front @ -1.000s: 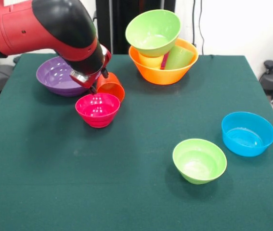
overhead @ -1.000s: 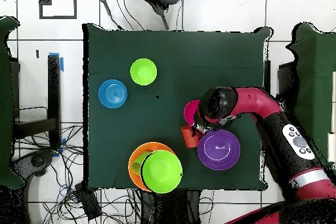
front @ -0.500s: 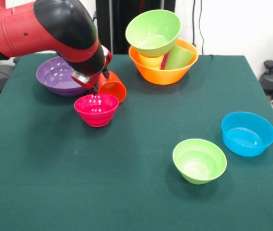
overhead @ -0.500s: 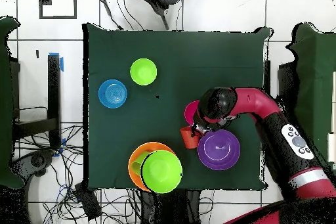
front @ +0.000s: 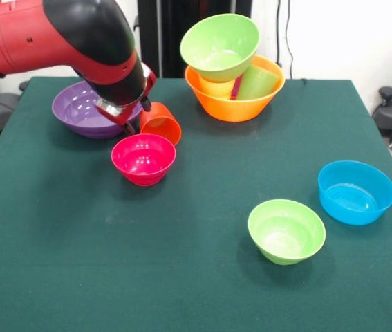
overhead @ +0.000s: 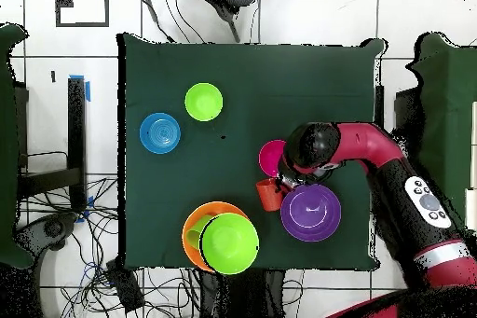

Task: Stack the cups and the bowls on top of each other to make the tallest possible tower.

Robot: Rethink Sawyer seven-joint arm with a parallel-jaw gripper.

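The arm has held its height; its end effector (front: 140,117) pinches the tilted orange-red cup (front: 160,124) by the rim, just above the pink-red bowl (front: 143,159). Light, stiff, slippery plastic: rim grip suits

Glossy red arm (front: 23,34), rounded black joint shell, silver ring at wrist, grey round buttons

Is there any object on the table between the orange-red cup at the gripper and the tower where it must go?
Nothing visible does. The orange-red cup lies tilted at the gripper, and only bare green cloth separates it from the tower. The pink-red bowl and purple bowl sit off that line.
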